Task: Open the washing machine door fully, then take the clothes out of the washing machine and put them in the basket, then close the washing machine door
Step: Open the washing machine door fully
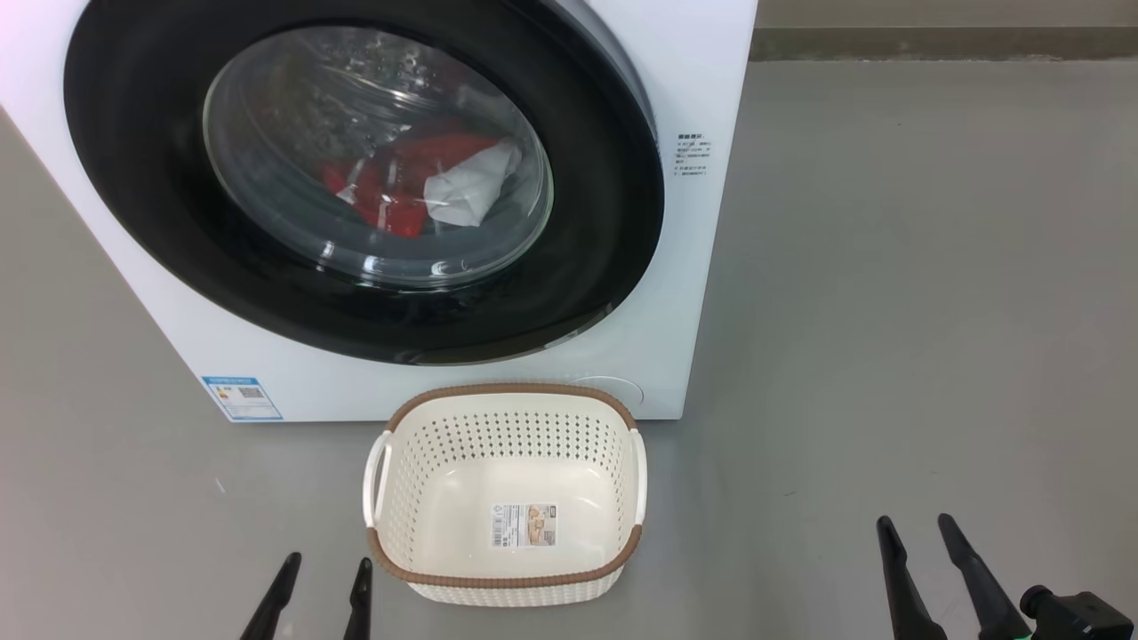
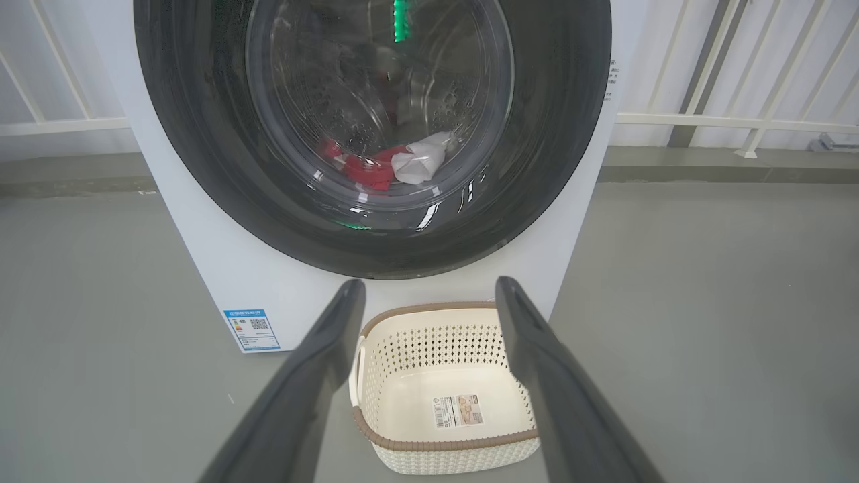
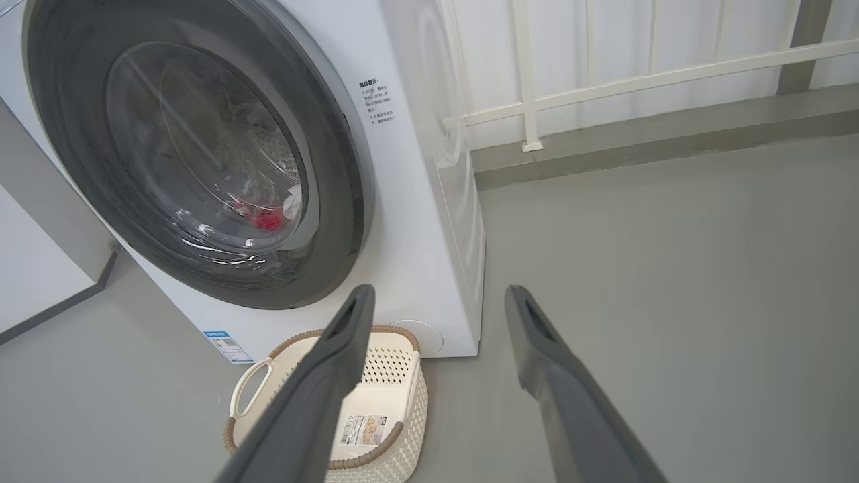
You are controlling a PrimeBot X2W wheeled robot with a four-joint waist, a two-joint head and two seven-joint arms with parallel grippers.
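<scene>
Door (image 1: 151,178) closed; clothes (image 1: 400,204) behind its glass. Basket (image 1: 507,389) sits at washer's (image 1: 702,89) six o'clock. Left gripper (image 1: 329,562) at seven, right gripper (image 1: 914,521) at five, both spread, empty.

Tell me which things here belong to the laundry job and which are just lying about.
For the job:
washing machine
washing machine door, shut
clothes, seen through the glass
basket, empty, on the floor in front

Just there:
blue label
printed notice
white railing
</scene>
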